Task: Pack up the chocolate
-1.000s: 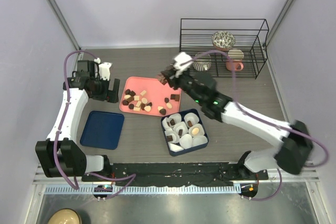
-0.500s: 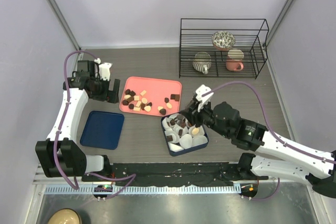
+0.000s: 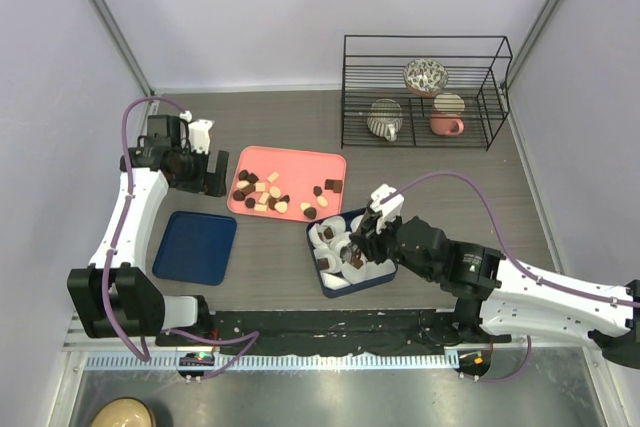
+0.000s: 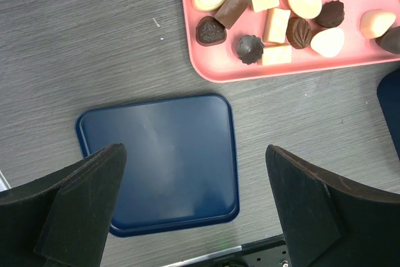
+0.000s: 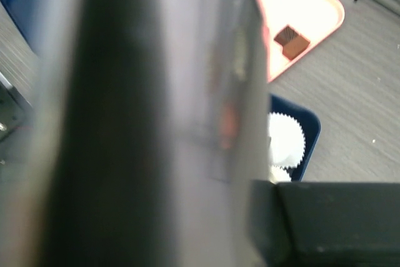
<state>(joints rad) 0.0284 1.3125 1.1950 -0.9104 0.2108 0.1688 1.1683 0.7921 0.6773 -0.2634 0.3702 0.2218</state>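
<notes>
the grey wood-grain table [image 3: 480, 187] fills the floor of the booth. two arms reach out from its near edge. the right arm [image 3: 540, 292] lies low, stretched leftward along the near side. the left arm [image 3: 125, 222] rises up the left side toward the far end.

at the far right stands a black wire rack [image 3: 480, 127] with a patterned bowl and two mugs inside. left of it, about mid-table, is a pink tray [image 3: 300, 162]. a flat dark blue tray [image 3: 195, 247] lies near-left of the pink one, apart from it. a dark blue box [image 3: 363, 283] sits just near-right of the pink tray, almost touching its corner.

the left gripper [image 3: 207, 175] hangs just left of the pink tray. its claw is spread wide and has nothing in it. from its wrist camera the two black fingers [image 4: 81, 211] frame the blue tray [image 4: 159, 161] below.

the right gripper [image 3: 360, 244] is down over the blue box, among the white crinkled paper cups [image 3: 330, 230]. its own camera is mostly blocked by a blurred dark finger [image 5: 144, 123]. i cannot tell whether that claw is spread or pinching anything.

most of the chocolate [image 3: 262, 192] sits in a loose cluster on the near-left part of the pink tray. it is a mix of dark, mid-brown and cream pieces [image 4: 275, 23]. a couple more [image 3: 328, 188] sit by the tray's right edge. a few brown pieces [image 3: 325, 263] already rest in cups in the box.
</notes>
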